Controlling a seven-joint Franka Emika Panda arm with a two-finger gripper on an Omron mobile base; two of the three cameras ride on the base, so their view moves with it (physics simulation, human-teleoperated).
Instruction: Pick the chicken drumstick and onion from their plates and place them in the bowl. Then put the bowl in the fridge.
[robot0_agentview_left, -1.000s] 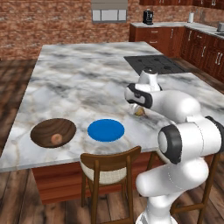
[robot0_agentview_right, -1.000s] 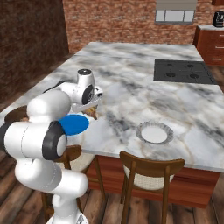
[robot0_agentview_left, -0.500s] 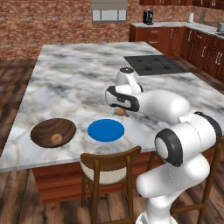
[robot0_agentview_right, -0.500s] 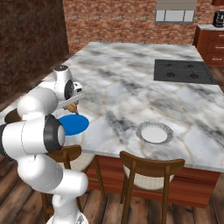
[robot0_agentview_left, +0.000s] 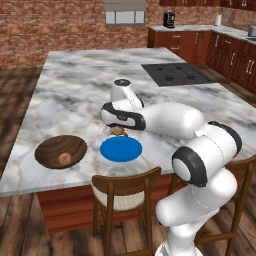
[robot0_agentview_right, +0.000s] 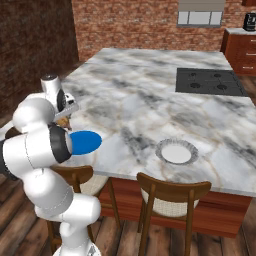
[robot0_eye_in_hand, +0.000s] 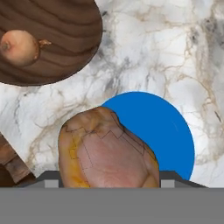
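My gripper (robot0_agentview_left: 118, 131) is shut on the chicken drumstick (robot0_agentview_left: 119, 131), a yellowish-tan piece held high above the counter over the near side of the blue plate (robot0_agentview_left: 121, 149). In the hand view the drumstick (robot0_eye_in_hand: 105, 153) fills the space between the jaws, with the blue plate (robot0_eye_in_hand: 168, 127) under it. To the left stands the dark wooden bowl (robot0_agentview_left: 50, 145) with the onion (robot0_agentview_left: 64, 158) lying in it. The hand view has the bowl (robot0_eye_in_hand: 61, 57) and onion (robot0_eye_in_hand: 19, 47) at its upper left. The pale grey-white plate (robot0_agentview_right: 175, 151) lies bare near the counter's front edge. The fridge is out of view.
A black cooktop (robot0_agentview_left: 176, 74) is set into the marble counter (robot0_agentview_left: 75, 85) at the back right. Two wooden chairs (robot0_agentview_left: 127, 192) stand along the front edge. My own arm (robot0_agentview_left: 170, 120) stretches low over the counter's right half.
The arm has swung left across the counter with the drumstick in its jaws, from the middle of the counter to the blue plate's edge, nearer the bowl.
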